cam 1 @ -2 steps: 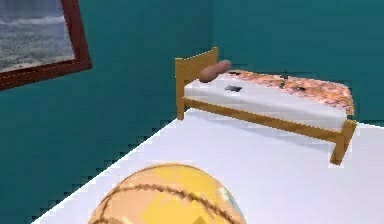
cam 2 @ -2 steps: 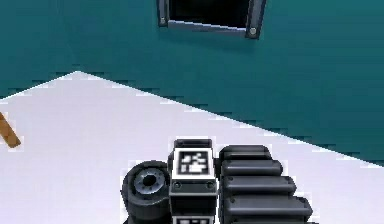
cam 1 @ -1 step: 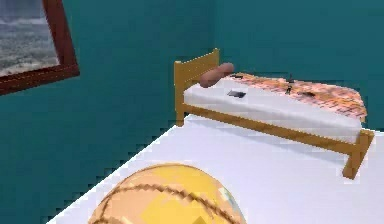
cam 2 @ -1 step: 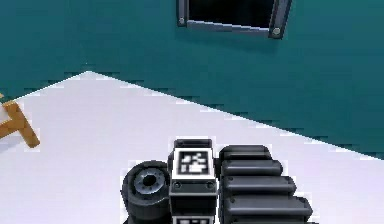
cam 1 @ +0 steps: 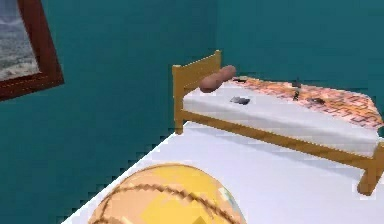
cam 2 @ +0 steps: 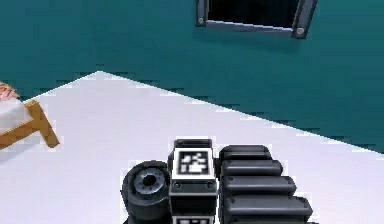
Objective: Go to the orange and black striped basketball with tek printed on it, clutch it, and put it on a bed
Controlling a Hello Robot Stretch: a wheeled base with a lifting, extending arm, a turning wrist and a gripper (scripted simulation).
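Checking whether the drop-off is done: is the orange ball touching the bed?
Apart. In the forward view the orange ball shows at the bottom edge, with bare pale floor between it and the bed.

An orange basketball (cam 1: 168, 200) with dark stripes shows at six o'clock. A wooden bed (cam 1: 186, 95) with a brown pillow (cam 1: 217, 79) stands at two o'clock, and a framed picture (cam 1: 24, 45) hangs at ten.
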